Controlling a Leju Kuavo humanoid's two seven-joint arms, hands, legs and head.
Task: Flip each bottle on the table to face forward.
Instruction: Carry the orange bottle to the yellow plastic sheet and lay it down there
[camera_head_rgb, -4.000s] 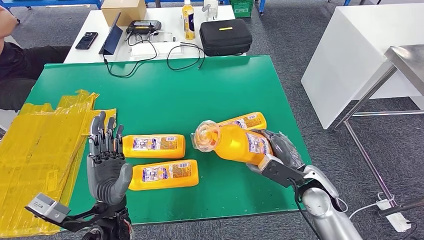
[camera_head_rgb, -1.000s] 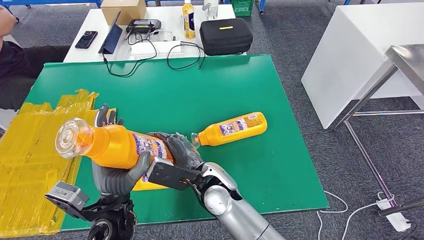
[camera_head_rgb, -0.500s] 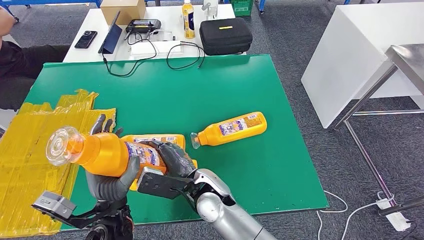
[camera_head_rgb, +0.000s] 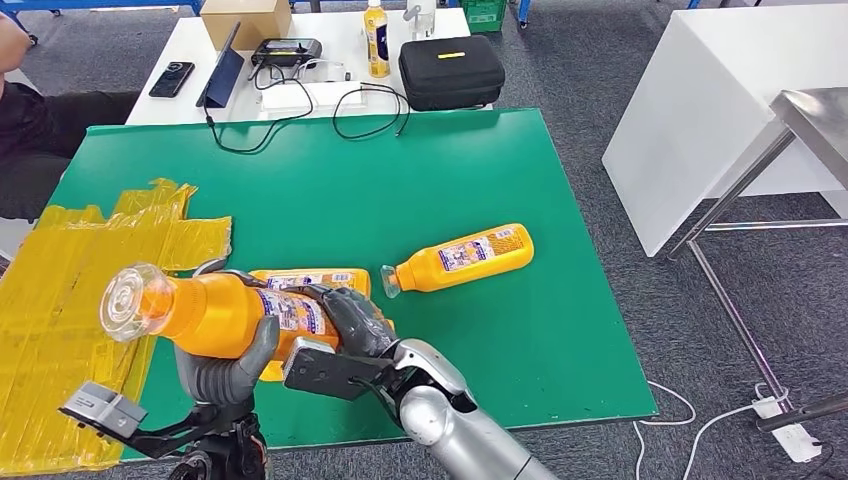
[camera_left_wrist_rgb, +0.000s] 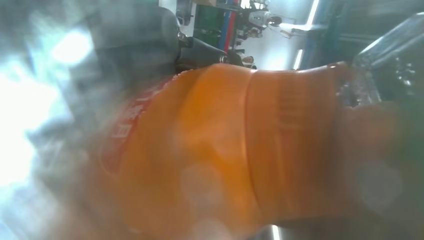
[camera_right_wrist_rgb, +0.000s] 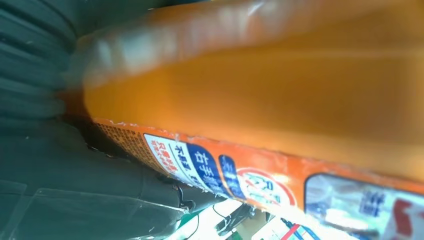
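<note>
Orange bottle (camera_head_rgb: 215, 312) in both robot hands, yellow bags (camera_head_rgb: 70, 300) beside

The raised orange plastic bottle (camera_head_rgb: 215, 312) hangs above the green table (camera_head_rgb: 420, 180), left of the lying orange bottle (camera_head_rgb: 462, 257).

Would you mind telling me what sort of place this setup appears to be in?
Probably a robotics lab or test workspace: a green-topped table on grey carpet, a white desk with cables, a phone and a black case.
</note>
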